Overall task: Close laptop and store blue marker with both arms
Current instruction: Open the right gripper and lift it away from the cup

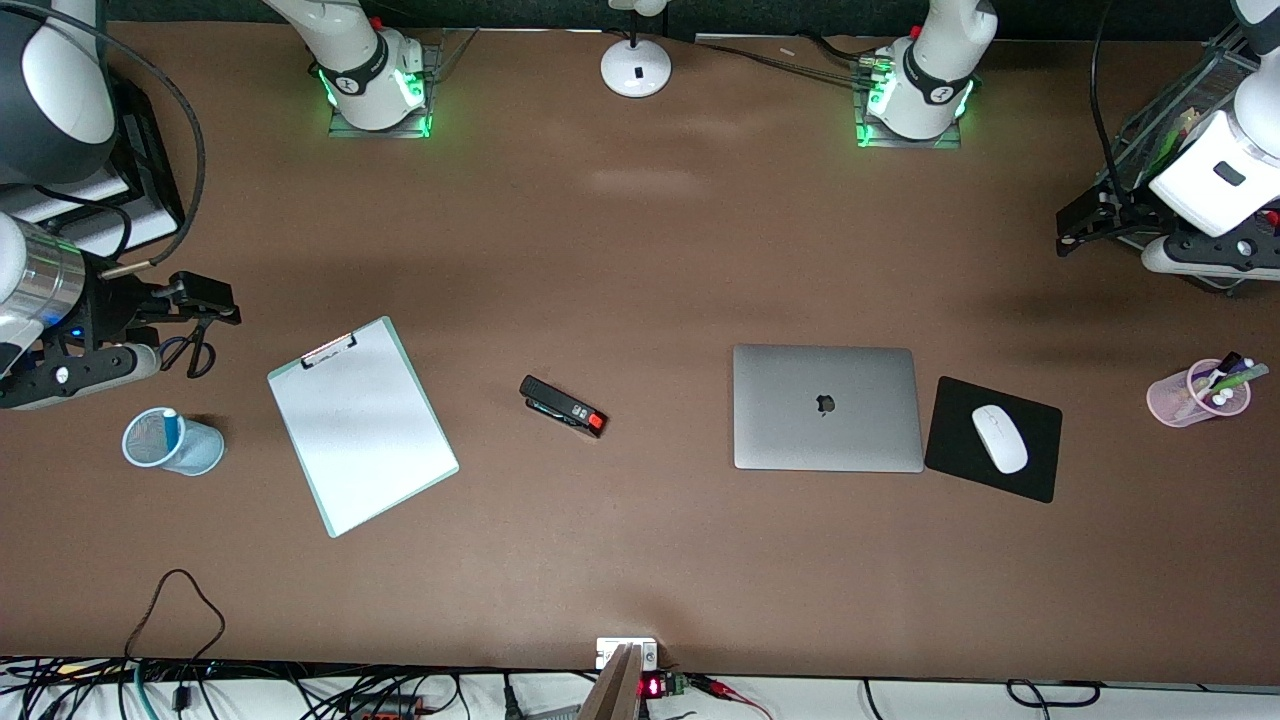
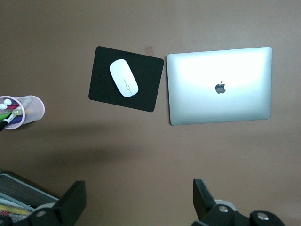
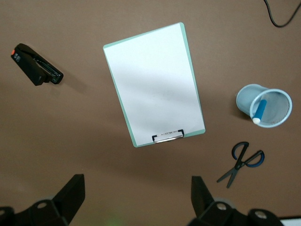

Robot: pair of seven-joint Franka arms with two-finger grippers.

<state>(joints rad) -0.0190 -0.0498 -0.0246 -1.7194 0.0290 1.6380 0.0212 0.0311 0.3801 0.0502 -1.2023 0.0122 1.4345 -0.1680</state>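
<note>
Left wrist view: left gripper [image 2: 136,202] raised above bare table [image 2: 141,155], jaws spread wide, nothing between them. Out from the jaws lies the laptop [image 2: 219,86], lid shut, apple logo up. Just beside it, a black mousepad [image 2: 146,92] carrying a white mouse [image 2: 124,78]. Off to one side of the jaws, a pink cup [image 2: 29,109] of mixed markers; a wire-mesh tray [image 2: 19,190] sits close to one finger.

Right wrist view: right gripper [image 3: 137,200] also up in the air, jaws wide apart and empty. Straight out from them, a clipboard [image 3: 154,84] with white paper, clip end toward the jaws. Blue-handled scissors [image 3: 243,162] lie off one finger; past those, a pale blue mesh cup [image 3: 272,101] with the blue marker [image 3: 259,111] standing in it, white cap showing. A black stapler [image 3: 35,70] lies off the other finger, well apart from the clipboard.

Front view: both arms held out at the table ends, waiting.
</note>
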